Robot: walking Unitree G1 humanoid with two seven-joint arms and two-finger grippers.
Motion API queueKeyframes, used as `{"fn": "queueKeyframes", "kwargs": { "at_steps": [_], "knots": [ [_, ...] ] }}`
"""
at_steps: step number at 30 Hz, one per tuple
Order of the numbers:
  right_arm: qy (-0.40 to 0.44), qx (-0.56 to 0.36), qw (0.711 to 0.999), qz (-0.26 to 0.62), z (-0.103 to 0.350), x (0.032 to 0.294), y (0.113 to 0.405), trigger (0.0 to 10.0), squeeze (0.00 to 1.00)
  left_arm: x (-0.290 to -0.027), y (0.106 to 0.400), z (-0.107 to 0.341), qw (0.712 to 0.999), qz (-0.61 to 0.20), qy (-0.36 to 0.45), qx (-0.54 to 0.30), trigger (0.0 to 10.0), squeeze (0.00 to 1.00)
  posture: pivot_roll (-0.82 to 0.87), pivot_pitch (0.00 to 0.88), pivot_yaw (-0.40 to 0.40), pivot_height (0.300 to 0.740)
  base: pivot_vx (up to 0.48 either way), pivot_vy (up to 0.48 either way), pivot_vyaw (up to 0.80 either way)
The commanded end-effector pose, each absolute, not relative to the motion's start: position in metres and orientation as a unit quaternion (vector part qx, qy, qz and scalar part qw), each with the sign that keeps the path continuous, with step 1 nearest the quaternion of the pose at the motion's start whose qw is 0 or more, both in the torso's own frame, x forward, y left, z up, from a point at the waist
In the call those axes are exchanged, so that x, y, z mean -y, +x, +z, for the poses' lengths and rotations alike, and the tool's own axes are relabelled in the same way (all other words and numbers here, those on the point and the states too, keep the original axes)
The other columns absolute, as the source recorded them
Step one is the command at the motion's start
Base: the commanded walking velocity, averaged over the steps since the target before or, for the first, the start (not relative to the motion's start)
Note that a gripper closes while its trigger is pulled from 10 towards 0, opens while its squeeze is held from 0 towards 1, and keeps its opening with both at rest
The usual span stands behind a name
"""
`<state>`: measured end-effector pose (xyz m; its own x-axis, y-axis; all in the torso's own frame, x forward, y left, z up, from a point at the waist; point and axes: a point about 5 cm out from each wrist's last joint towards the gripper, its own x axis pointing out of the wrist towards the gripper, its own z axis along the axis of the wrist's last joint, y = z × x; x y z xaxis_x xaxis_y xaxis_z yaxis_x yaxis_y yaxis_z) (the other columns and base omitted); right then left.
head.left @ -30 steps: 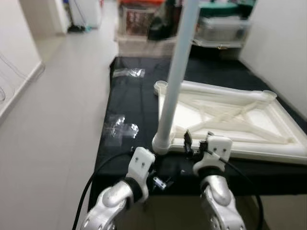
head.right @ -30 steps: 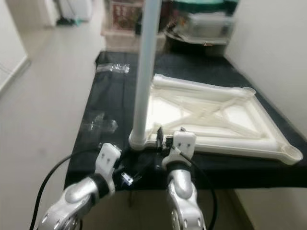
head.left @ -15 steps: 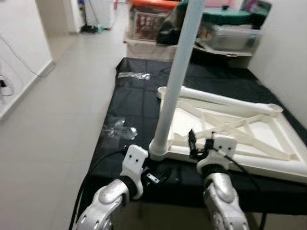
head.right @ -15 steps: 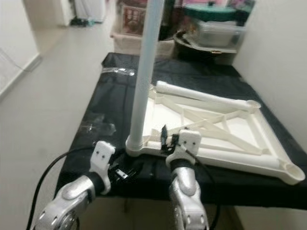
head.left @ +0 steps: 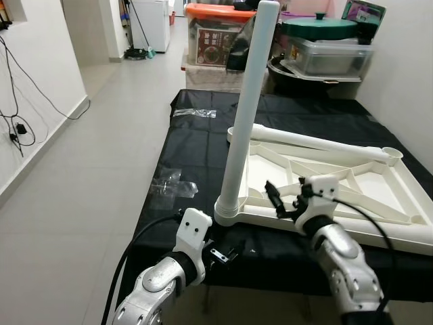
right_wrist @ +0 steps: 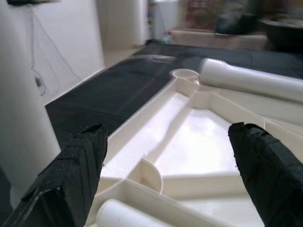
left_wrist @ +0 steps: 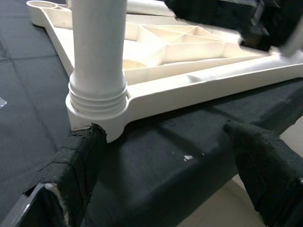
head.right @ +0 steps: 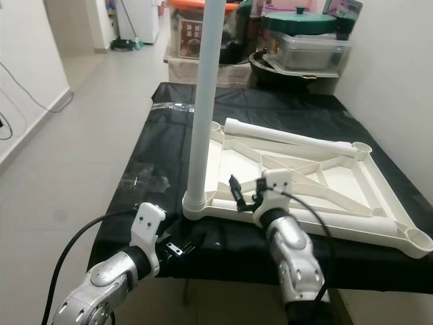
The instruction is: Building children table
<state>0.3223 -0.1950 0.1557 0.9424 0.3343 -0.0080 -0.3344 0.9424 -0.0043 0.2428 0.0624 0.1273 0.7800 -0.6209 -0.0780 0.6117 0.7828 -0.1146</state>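
A children's table is taking shape upside down on a black-covered bench (head.left: pixel 189 145): the white tabletop (head.left: pixel 379 183) is lying underside up, with one leg (head.left: pixel 247 115) standing upright in the near-left corner socket, at about 7 o'clock on the frame. A second leg (head.left: pixel 304 139) is lying loose along the far edge, at about 12 o'clock, and the other three corner sockets are showing empty, so the job is looking roughly a quarter done, with three legs left to fit. The left gripper (left_wrist: pixel 165 170) is hovering at the bench edge just below the seated leg, fingers spread and grasping nothing. The right gripper (right_wrist: pixel 168 156) is hanging over the tabletop's near rim, likewise released and empty. A scrap of clear plastic wrap (head.left: pixel 172 184) is lying at 9 o'clock of the frame.
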Motion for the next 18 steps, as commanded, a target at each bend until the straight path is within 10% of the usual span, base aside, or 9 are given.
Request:
{"fn": "queueKeyframes", "kwargs": {
  "at_steps": [1, 18],
  "knots": [
    [0.003, -0.022, 0.977, 0.212, 0.151, 0.194, 0.324, 10.0, 0.00, -0.061, 0.239, 0.128, 0.939, -0.334, -0.048, -0.058, 10.0, 0.00, 0.17, 0.020, -0.103, 0.740, 0.000, 0.000, 0.00],
    [0.008, -0.093, 0.882, 0.461, 0.156, 0.172, 0.335, 10.0, 0.00, -0.059, 0.230, 0.136, 0.937, -0.343, -0.052, -0.044, 10.0, 0.00, 0.18, 0.059, -0.122, 0.740, 0.000, 0.000, 0.00]
  ]
}}
